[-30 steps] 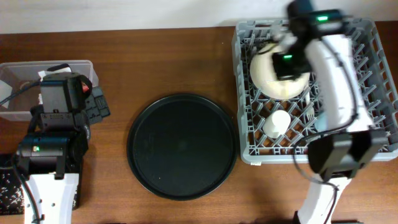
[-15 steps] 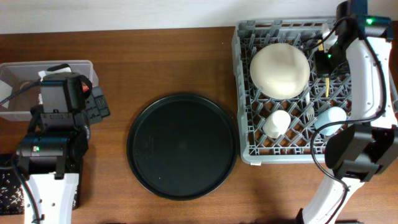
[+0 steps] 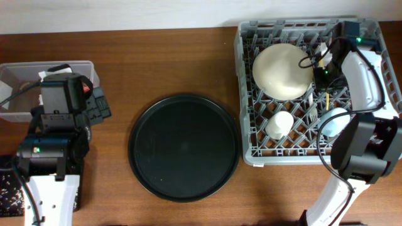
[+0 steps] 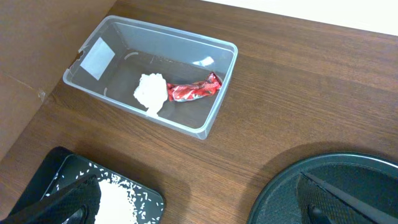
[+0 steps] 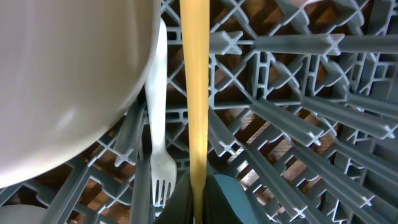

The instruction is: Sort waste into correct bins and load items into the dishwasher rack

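The grey dishwasher rack (image 3: 251,94) holds an upturned large cream bowl (image 3: 281,69), a white cup (image 3: 279,124) and a light blue cup (image 3: 335,120). My right gripper (image 3: 326,70) is over the rack just right of the bowl, shut on the yellow chopstick (image 5: 196,93), whose end points down among the pegs (image 5: 298,93). The bowl's rim fills the left of the right wrist view (image 5: 62,74). The clear tub (image 4: 214,115) holds the white tissue (image 4: 151,93) and the red wrapper (image 4: 194,91). The black bin (image 4: 149,202) holds rice grains (image 4: 115,202). My left gripper (image 4: 193,214) is open and empty.
A round black tray (image 3: 183,147) lies mid-table, also in the left wrist view (image 4: 336,186). A white fork (image 5: 158,143) lies flat in the rack beside the bowl. My left arm (image 3: 55,125) stands by the clear tub (image 3: 19,75) and the black bin (image 3: 7,185).
My right arm swung from over the cream bowl to the rack's right side, then came nearer and lower with the chopstick. The left arm has not moved.
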{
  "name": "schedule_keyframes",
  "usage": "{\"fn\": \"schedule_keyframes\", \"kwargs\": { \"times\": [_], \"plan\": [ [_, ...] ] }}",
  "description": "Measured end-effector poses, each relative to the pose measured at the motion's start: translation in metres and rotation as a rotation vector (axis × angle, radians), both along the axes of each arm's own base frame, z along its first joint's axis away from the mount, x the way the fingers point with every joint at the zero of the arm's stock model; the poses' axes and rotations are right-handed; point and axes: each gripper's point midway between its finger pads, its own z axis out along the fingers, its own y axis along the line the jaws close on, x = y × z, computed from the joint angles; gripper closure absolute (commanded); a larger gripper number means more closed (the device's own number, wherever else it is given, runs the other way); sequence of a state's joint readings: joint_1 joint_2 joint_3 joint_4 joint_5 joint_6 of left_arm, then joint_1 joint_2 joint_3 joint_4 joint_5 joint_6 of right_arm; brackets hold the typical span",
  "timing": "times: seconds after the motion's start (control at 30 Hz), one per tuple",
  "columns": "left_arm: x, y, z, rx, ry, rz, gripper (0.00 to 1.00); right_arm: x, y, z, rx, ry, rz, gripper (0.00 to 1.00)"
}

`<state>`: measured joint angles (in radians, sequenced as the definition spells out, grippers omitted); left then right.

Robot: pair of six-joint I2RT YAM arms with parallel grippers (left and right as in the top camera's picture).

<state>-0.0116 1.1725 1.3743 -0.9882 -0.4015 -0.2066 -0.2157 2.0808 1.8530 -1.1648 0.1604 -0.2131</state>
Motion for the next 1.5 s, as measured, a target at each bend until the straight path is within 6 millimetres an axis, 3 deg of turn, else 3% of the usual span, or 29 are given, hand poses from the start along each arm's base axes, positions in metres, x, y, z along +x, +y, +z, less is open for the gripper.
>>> {"fn": "schedule_keyframes", "kwargs": {
  "times": [0.37,0.47,0.6,0.83,0.9,0.93,0.97,1.0,1.07,1.17,1.5],
  "plan": [
    [0.0,0.0,0.0,0.0,0.0,0.0,0.01,0.0,0.006,-0.001,0.036,-0.001,0.017,0.96],
    [0.0,0.0,0.0,0.0,0.0,0.0,0.01,0.0,0.006,-0.001,0.036,-0.001,0.02,0.83],
    [0.0,0.0,0.0,0.0,0.0,0.0,0.01,0.002,0.009,-0.001,0.05,-0.008,0.031,0.85],
    [0.0,0.0,0.0,0.0,0.0,0.0,0.01,-0.001,0.012,0.001,0.068,0.005,0.033,0.79],
    [0.0,0.0,0.0,0.0,0.0,0.0,0.01,0.0,0.021,0.018,0.115,-0.006,0.042,0.69],
    [0.0,0.0,0.0,0.0,-0.001,0.0,0.01,0.001,0.025,0.027,0.141,-0.018,0.048,0.51],
    [0.0,0.0,0.0,0.0,0.0,0.0,0.01,0.01,0.036,0.052,0.196,-0.088,0.067,0.33],
    [0.0,0.0,0.0,0.0,0.0,0.0,0.01,0.011,0.046,0.067,0.244,-0.122,0.078,0.02],
    [0.0,0.0,0.0,0.0,0.0,0.0,0.01,0.011,0.063,0.108,0.317,-0.23,0.113,0.02],
    [0.0,0.0,0.0,0.0,0.0,0.0,0.01,0.0,0.076,0.141,0.359,-0.291,0.141,0.02],
    [0.0,0.0,0.0,0.0,0.0,0.0,0.01,0.0,0.078,0.141,0.375,-0.29,0.143,0.02]
  ]
}}
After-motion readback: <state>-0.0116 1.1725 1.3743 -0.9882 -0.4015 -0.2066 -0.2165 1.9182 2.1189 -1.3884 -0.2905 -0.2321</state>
